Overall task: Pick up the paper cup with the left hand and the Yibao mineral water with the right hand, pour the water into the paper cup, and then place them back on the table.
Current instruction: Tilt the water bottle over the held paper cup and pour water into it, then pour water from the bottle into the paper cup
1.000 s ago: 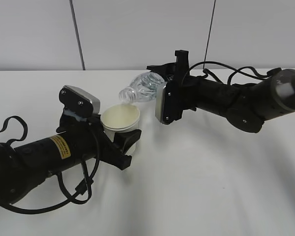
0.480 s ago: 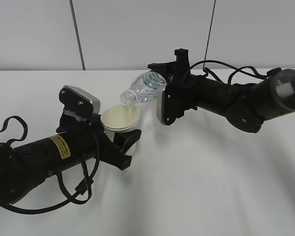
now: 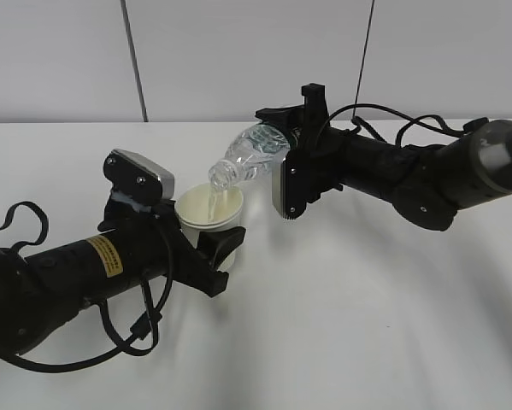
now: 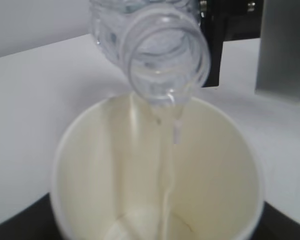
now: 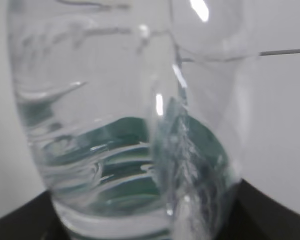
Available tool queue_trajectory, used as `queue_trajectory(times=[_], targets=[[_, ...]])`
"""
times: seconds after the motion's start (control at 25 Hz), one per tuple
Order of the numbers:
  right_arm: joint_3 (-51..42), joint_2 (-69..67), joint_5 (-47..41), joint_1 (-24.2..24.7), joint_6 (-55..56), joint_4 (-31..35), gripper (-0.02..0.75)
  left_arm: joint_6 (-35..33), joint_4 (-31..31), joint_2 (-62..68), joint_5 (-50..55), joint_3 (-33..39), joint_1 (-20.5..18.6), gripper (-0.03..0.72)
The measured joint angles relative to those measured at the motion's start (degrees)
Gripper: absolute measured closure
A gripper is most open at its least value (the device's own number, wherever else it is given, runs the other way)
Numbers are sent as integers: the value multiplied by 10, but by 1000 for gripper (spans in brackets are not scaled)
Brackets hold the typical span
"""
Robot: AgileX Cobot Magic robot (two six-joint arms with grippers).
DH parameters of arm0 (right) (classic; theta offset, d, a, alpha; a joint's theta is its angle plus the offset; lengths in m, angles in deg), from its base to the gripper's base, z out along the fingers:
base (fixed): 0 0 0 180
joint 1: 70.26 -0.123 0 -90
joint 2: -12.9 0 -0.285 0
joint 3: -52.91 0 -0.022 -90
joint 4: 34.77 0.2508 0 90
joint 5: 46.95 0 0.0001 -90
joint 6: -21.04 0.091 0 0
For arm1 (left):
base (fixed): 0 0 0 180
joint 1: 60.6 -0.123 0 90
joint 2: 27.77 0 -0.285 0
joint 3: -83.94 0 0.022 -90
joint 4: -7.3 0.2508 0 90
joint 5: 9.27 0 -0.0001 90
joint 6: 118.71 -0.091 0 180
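The cream paper cup [image 3: 209, 210] is held upright by my left gripper [image 3: 208, 239], which is shut around its wall just above the table [image 3: 367, 325]. My right gripper [image 3: 283, 128] is shut on the clear Yibao bottle [image 3: 249, 152] and holds it tilted, mouth down and left, over the cup's rim. In the left wrist view the open bottle mouth [image 4: 166, 57] hangs above the cup [image 4: 89, 165]. A thin stream of water [image 4: 169, 165] runs down into it. The right wrist view shows the bottle [image 5: 124, 130] close up, with its green label seen through the water.
The left arm's cable loops [image 3: 127, 333] lie on the table at the lower left. A white panelled wall [image 3: 238, 51] stands behind the table's far edge.
The bottle has tipped further, its body rising and its mouth dipping toward the cup. A stream of water now falls into the cup. The left arm and cup have stayed put.
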Motion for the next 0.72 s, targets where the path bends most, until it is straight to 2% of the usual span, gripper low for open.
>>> queue_trajectory(times=[0.72], targets=[[0,0,9,0,-14,10,319,-11,22,0,23,0,0,245]])
